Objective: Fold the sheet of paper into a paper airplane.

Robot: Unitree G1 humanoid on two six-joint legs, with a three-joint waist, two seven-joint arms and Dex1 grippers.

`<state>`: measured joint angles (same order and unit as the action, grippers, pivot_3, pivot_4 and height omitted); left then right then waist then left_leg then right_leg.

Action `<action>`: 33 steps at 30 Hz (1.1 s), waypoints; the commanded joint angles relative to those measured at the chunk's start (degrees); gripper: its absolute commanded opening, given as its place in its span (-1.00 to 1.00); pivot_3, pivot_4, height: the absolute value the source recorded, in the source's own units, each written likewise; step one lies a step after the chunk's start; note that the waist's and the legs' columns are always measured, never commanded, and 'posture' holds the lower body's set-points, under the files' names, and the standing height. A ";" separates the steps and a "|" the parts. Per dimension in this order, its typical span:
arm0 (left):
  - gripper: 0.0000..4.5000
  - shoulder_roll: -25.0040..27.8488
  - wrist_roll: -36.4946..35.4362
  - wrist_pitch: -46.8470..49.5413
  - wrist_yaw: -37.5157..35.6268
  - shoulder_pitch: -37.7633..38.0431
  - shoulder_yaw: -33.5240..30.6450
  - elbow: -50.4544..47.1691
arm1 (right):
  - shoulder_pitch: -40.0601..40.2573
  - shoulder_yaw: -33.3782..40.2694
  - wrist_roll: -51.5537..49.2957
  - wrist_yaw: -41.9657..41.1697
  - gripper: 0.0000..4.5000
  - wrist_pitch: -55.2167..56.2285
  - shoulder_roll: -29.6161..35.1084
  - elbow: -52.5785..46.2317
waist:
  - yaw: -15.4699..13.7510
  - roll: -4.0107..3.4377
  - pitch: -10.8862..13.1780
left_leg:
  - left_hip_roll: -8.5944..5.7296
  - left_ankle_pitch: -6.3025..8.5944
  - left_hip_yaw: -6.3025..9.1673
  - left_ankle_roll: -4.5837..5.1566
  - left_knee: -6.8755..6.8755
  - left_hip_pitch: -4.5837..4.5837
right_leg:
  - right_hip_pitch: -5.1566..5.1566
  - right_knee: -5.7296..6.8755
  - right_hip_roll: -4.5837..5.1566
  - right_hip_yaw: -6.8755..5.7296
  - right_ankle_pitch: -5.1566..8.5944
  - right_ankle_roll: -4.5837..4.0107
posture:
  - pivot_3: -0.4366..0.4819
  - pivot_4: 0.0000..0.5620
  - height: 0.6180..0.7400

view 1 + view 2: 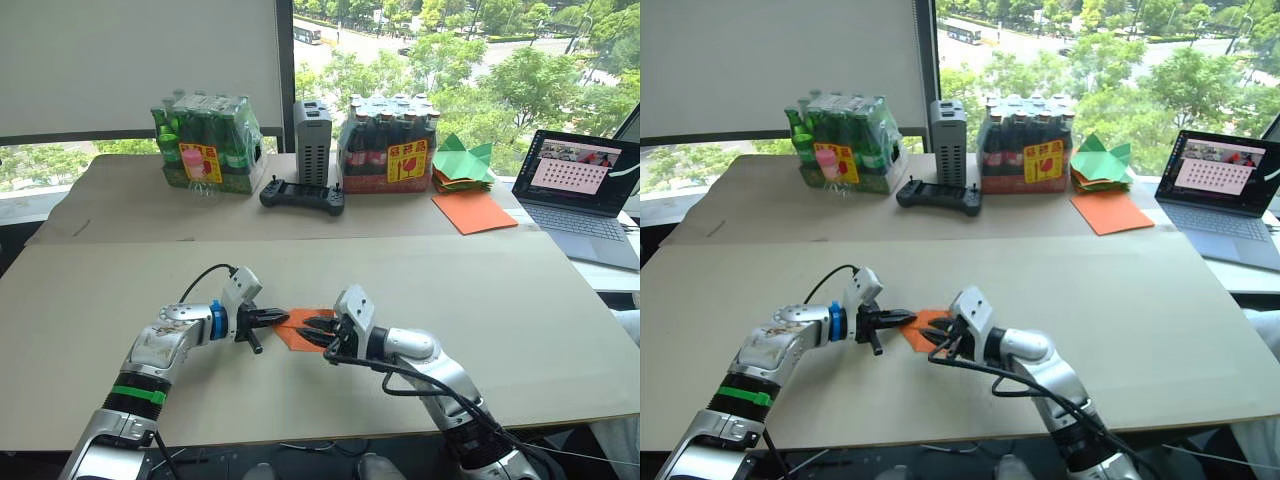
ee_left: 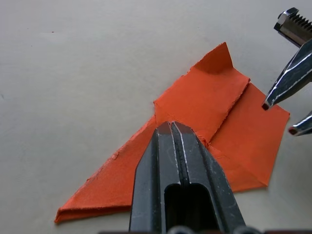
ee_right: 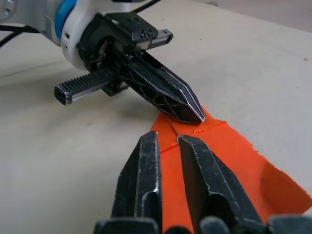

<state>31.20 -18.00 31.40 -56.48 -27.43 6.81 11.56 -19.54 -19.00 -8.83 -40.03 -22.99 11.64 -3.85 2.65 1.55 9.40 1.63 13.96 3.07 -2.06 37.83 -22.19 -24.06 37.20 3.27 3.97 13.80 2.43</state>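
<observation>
Beige counter (image 1: 520,330) carries the paper airplane (image 2: 214,126), lying flat between both end effectors. Left end effector (image 2: 176,127) is pressed together on its fold; right end effector (image 3: 168,141) hovers above, fingers slightly apart.

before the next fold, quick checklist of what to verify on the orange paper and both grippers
1. Left gripper shut, tips pressing on the folded sheet of paper: ok.
2. Right gripper slightly open over the paper's edge: ok.
3. Paper lying on the table, between the two grippers: ok.
4. Folded layers flat: not ok, one corner flap stands up.
5. Whether the right gripper's tips touch the paper: cannot tell.
</observation>
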 commanded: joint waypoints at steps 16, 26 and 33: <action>-1.00 -0.08 0.48 0.85 1.15 1.26 -0.21 -0.79 | -2.86 0.52 1.93 5.66 -0.99 1.59 -5.14 3.79 | 0.04 0.00 0.00 | 0.00 0.00 0.01 0.00 0.00 0.00 | -0.01 0.00 0.00 0.00 0.00 0.00 | -0.05 -0.47 1.00; -1.00 0.05 0.44 1.12 1.48 1.64 -0.42 -1.27 | -2.35 -3.25 6.56 6.44 -0.99 0.05 -4.17 5.49 | 0.06 -0.01 0.00 | 0.01 0.00 0.01 0.00 0.00 0.01 | -0.01 0.00 0.00 0.00 0.00 0.00 | -0.05 -0.47 1.00; -1.00 0.10 0.27 1.27 1.59 1.88 -0.50 -1.58 | -2.17 -1.27 6.85 9.02 -0.99 -2.44 -4.90 7.11 | 0.12 -0.01 -0.01 | 0.01 0.00 0.01 0.00 0.00 0.11 | 0.08 0.02 -0.01 0.01 0.00 0.00 | -0.05 -0.47 1.00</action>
<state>31.02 -18.15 31.66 -55.11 -26.32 6.32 10.32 -21.97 -21.61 -1.98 -32.31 -23.51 6.81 1.83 2.76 1.54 9.39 1.64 13.96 3.08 -2.06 37.83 -22.07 -23.97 37.22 3.26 3.97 13.80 2.42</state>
